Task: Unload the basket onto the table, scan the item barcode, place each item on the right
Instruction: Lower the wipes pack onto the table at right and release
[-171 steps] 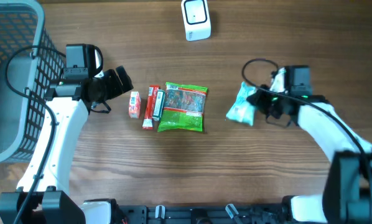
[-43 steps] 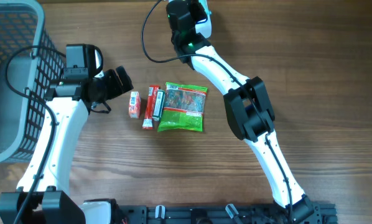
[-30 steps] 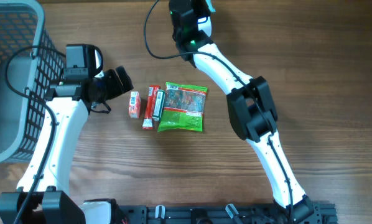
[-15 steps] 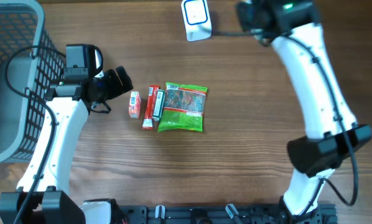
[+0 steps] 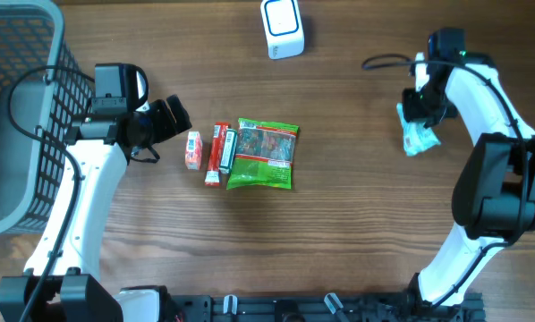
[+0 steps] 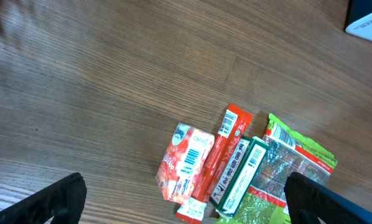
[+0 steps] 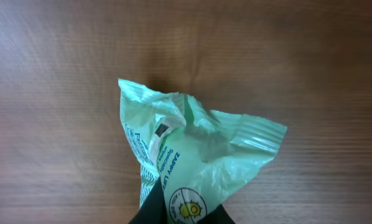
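Nearest, in the middle of the table point(image 5: 357, 233), a green snack pack point(image 5: 264, 154), a red stick pack point(image 5: 217, 154) and a small red-and-white packet point(image 5: 192, 149) lie side by side. Just left of them the left end effector point(image 5: 172, 116) hangs with its fingers spread wide and nothing between them. Well off to the right, the right end effector point(image 7: 180, 213) is pinched together on one end of a pale green bag point(image 5: 419, 136), the item in hand. In the wrist view the crumpled bag fans out away from the fingers. A small white label point(image 7: 164, 129) sits on its left fold, too small to tell whether it is the barcode. Farthest, near the middle of the far edge, stands the white scanner point(image 5: 281, 27). The scanner thus lies far and to the left of the held bag, well apart from it. As I judge it, the right arm must now set the bag down on the right and let go
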Robot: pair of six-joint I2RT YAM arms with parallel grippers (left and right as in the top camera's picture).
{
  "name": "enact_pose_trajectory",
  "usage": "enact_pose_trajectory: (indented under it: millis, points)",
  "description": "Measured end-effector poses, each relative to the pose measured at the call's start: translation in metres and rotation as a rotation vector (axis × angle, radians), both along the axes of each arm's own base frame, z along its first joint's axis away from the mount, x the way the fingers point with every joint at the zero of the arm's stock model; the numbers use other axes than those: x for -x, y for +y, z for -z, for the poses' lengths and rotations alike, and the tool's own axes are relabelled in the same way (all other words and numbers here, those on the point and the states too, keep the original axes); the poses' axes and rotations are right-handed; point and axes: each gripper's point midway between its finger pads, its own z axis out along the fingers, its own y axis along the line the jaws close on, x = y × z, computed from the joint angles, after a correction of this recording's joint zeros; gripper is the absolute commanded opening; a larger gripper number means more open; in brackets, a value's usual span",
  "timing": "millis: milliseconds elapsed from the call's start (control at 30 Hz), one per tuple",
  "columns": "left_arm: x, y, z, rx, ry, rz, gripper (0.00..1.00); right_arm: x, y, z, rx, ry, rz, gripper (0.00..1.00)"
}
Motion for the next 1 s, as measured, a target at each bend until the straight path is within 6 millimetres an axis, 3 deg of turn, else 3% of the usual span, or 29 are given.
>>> enact_pose_trajectory:
  millis: [33,67,267,433,467,533,567,633,767,800,833,1000]
  points:
    - [0.000,0.000,0.000,0.000,0.000,0.000,1.00,0.001,0.000,0.007,0.007,-0.004,-0.018,0.55]
    - [0.000,0.000,0.000,0.000,0.000,0.000,1.00,0.001,-0.001,0.009,0.014,-0.007,-0.028,0.71]
    - [0.000,0.000,0.000,0.000,0.000,0.000,1.00,0.018,-0.018,0.011,0.117,0.063,-0.034,0.80]
    - [0.000,0.000,0.000,0.000,0.000,0.000,1.00,0.010,-0.019,-0.024,0.112,0.068,0.004,0.88]
    - [0.000,0.000,0.000,0.000,0.000,0.000,1.00,0.006,-0.014,-0.031,0.081,0.053,0.006,0.88]
    - [0.000,0.000,0.000,0.000,0.000,0.000,1.00,0.010,-0.004,-0.033,0.024,0.073,0.005,0.74]
    - [0.000,0.000,0.000,0.000,0.000,0.000,1.00,0.015,0.000,-0.032,0.002,0.093,0.009,0.47]
    - [0.000,0.000,0.000,0.000,0.000,0.000,1.00,0.022,0.006,-0.032,-0.030,0.120,0.007,0.07]
    - [0.000,0.000,0.000,0.000,0.000,0.000,1.00,0.015,0.003,-0.032,-0.039,0.087,0.063,0.06]
    - [0.000,0.000,0.000,0.000,0.000,0.000,1.00,0.011,-0.001,-0.032,-0.031,0.067,0.086,0.16]
    - [0.000,0.000,0.000,0.000,0.000,0.000,1.00,0.010,-0.005,-0.032,-0.026,0.058,0.106,0.19]
    - [0.000,0.000,0.000,0.000,0.000,0.000,1.00,0.009,-0.015,-0.033,-0.013,0.048,0.157,0.13]
